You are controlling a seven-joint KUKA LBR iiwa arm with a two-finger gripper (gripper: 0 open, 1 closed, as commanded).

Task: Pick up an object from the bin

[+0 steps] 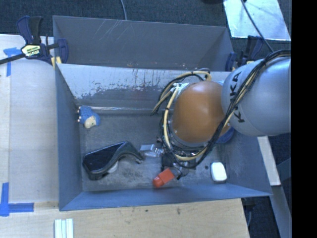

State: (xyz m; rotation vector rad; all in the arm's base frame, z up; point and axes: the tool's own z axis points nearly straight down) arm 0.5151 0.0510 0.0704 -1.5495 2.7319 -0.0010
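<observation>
Progress looks slight: nothing is seen lifted, and everything I can make out lies on the floor of the bin (148, 197). At the left, near the back wall, sits a small blue and yellow toy (88, 117). Toward the front lies a black curved piece (106, 158), with a small grey scrap (147, 149) just beside its right end. Next comes a red block (163, 178) near the front wall, and the gripper (172, 167) is low in the bin, right above or against it — which, I cannot tell. Whether the gripper is open or closed, or has hold of anything, is hidden by the orange cover (197, 114) and its cables. Further right a white lump (218, 171) lies apart. A blue thing (229, 136) peeks from behind the arm, mostly covered. By my judgement, the grasp and the lift are both left to do.
</observation>
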